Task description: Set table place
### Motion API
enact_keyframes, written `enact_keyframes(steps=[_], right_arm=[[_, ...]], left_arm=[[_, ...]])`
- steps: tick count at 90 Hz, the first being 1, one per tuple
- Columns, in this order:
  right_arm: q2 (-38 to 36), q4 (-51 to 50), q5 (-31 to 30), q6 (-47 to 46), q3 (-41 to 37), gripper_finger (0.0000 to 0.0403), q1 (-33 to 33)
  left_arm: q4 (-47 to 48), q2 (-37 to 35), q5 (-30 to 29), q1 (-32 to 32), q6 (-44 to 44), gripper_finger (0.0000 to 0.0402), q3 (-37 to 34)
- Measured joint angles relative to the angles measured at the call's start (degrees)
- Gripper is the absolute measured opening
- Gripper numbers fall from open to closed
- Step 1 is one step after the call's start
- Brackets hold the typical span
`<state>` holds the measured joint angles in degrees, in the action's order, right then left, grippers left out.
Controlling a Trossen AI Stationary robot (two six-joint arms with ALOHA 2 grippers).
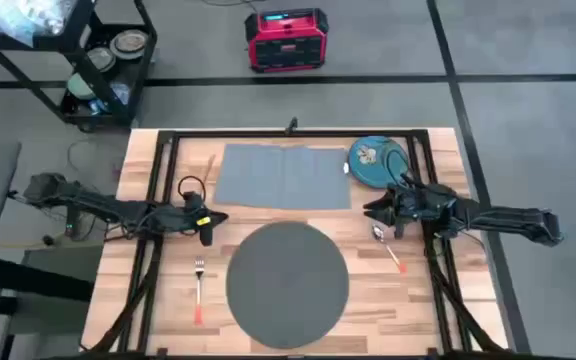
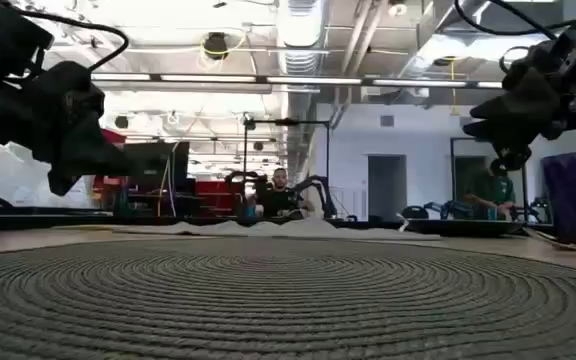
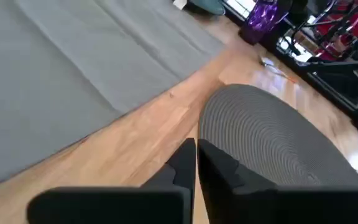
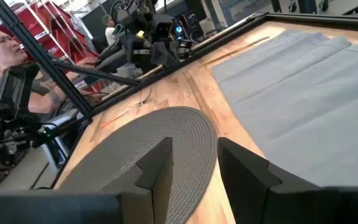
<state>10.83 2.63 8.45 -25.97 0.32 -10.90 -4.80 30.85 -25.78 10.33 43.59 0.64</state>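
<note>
Centrally, the placemat (image 1: pixel 288 285) is seen lying bare by the table's (image 1: pixel 428 310) near edge. The left gripper (image 1: pixel 206 230), fingers closed, is held beside it; the right gripper (image 1: pixel 372 212), fingers narrowly parted, opposite.

Light wood plank table (image 1: pixel 168 300) with black metal frame (image 1: pixel 163 150), matt coiled woven placemat (image 1: pixel 288 285), soft grey cloth napkin (image 1: pixel 283 177)

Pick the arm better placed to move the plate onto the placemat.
Right. Its end effector hovers open just below the plate, on the placemat's right; the left end effector is shut, across the table beside the fork.
</note>
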Motion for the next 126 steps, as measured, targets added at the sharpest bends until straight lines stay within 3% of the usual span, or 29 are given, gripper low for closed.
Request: enact_keyframes(steps=[51, 67, 78, 97, 112, 126], right_arm=[[0.0, -0.2, 0.0, -0.6, 0.0, 0.0108, -0.1], [0.0, 1.3, 0.1, -5.4, 0.9, 0.0108, -0.9], [0.8, 2.1, 0.5, -8.5, 5.8, 0.0108, -1.3], [6.2, 0.3, 0.7, -4.6, 20.9, 0.0108, -1.3], [16.0, -8.9, 2.8, 1.8, 37.4, 0.0108, -1.3], [26.9, -17.3, 4.7, -4.4, 52.7, 0.0108, -1.3]], left_arm=[[0.7, 0.0, 0.0, 0.0, 0.4, 0.0, -0.1], [0.0, 0.1, 2.2, 0.0, -2.7, 0.0, 2.5], [0.1, 0.3, 4.8, 0.0, -9.6, 0.0, 10.2], [14.4, 4.0, 4.9, -2.8, -19.2, 0.0, 32.2], [28.9, 14.9, 4.9, -6.6, -27.0, 0.0, 54.0], [39.4, 27.2, 4.8, -11.1, -30.7, 0.0, 70.6]])
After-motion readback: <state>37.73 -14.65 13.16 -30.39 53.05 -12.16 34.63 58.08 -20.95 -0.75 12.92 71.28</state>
